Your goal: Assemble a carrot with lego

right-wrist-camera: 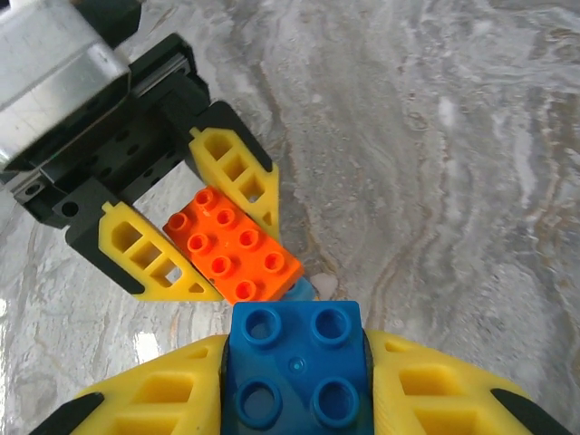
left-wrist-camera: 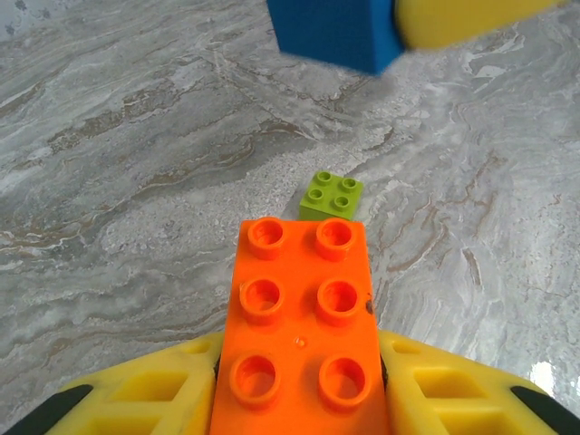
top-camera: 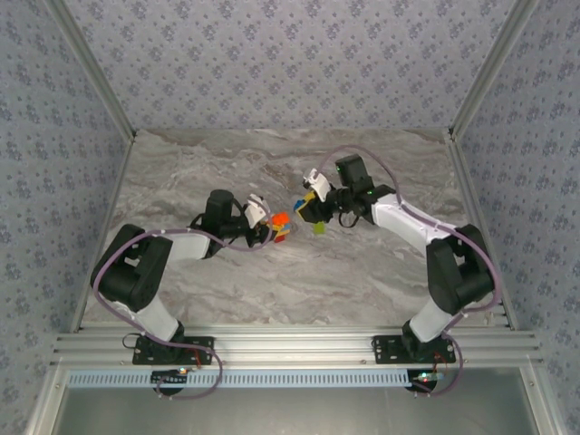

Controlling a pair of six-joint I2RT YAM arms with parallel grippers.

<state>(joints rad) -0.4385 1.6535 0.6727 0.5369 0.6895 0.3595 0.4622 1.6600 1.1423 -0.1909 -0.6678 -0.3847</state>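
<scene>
Orange brick (left-wrist-camera: 304,335) is gripped between the closed left fingers (left-wrist-camera: 136,399). Blue brick (right-wrist-camera: 294,362) is gripped between the closed right fingers (right-wrist-camera: 435,390), opposite and apart. A green brick (left-wrist-camera: 333,196) lies on the surface (left-wrist-camera: 109,136) just ahead of the left fingers.

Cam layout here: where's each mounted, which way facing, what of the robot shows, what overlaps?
Top external: above and behind the robot, looking down at the table; left arm, right arm, left gripper, right gripper.
Left wrist: on the left arm, facing along its yellow fingers, over the held orange brick, toward the lime brick.
Right wrist: on the right arm, between its own fingers, past the held blue brick, at the left gripper.
Shared by both wrists: orange and blue bricks.
</scene>
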